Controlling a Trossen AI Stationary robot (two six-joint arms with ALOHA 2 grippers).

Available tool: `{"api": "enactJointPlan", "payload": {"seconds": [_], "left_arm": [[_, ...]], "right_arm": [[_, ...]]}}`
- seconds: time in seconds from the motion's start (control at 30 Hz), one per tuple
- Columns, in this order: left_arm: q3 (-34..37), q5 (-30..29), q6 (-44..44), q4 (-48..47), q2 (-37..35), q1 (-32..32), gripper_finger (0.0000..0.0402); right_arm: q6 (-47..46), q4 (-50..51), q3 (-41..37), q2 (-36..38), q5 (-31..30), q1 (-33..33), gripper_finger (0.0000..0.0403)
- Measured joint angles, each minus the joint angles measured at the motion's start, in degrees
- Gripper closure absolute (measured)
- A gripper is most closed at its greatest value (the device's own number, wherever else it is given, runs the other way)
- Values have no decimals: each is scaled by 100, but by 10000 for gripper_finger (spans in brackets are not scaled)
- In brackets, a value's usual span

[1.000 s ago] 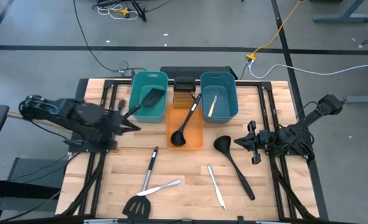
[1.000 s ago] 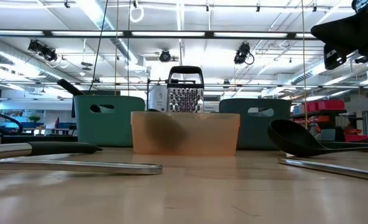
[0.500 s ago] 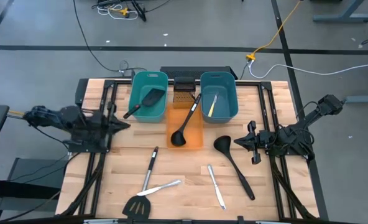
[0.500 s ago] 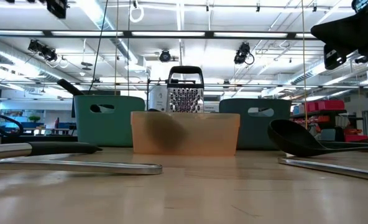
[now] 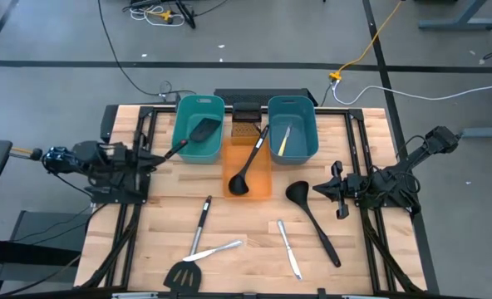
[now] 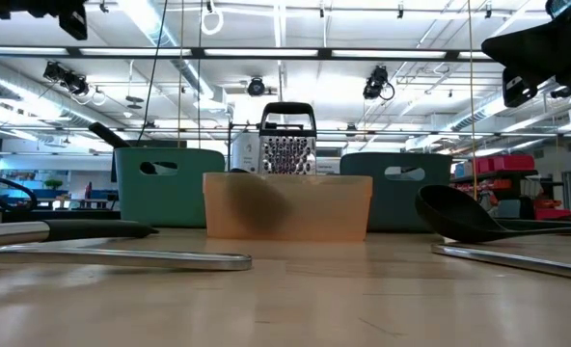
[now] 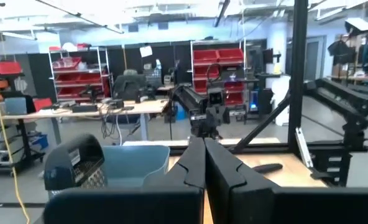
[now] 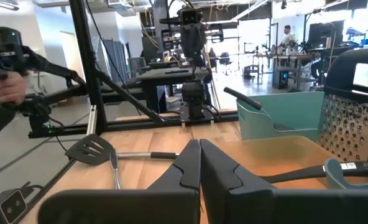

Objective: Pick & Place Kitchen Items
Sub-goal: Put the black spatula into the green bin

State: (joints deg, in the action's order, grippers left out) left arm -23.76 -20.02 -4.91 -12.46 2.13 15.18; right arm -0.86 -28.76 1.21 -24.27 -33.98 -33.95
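Note:
Both grippers are shut and empty. My left gripper (image 5: 156, 157) hovers at the table's left side, left of the left teal tub (image 5: 182, 133); its closed fingers show in the left wrist view (image 7: 204, 168). My right gripper (image 5: 318, 189) waits at the right, beside a black ladle (image 5: 311, 218) that lies flat on the table; its fingers are closed (image 8: 200, 165). A black spatula (image 5: 199, 131) lies in the left tub with its handle over the rim. A knife (image 5: 283, 139) lies in the right teal tub (image 5: 311, 133). A second ladle (image 5: 244, 166) leans in the orange tub (image 5: 267, 184).
On the near part of the table lie a silver knife (image 5: 215, 249), another silver knife (image 5: 289, 247) and a black spatula (image 5: 184, 276). A metal grater (image 5: 245, 124) stands between the teal tubs. A person's hand (image 8: 5, 90) shows beyond the table.
My left gripper has drawn back toward the table's left edge, away from the left teal tub and the spatula's handle. The spatula stays in the tub. My right arm has kept still.

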Motion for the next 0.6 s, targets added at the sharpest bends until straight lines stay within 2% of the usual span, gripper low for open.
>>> {"api": "enactJointPlan", "payload": {"seconds": [0.07, 0.17, 0.3, 0.6], "left_arm": [[242, -7, -23, 61, 7, 0, 401], [731, -96, -164, 816, -11, 0, 401], [1298, -179, -272, 1340, -44, 0, 401], [1531, -198, 87, 1150, -85, 0, 400]], "right_arm": [[6, -46, 0, -3, -3, 0, 397], [6, -74, 0, -4, -4, 0, 397], [-40, -105, 0, -4, 43, 0, 398], [-130, -69, 0, -13, 12, 0, 398]]}}
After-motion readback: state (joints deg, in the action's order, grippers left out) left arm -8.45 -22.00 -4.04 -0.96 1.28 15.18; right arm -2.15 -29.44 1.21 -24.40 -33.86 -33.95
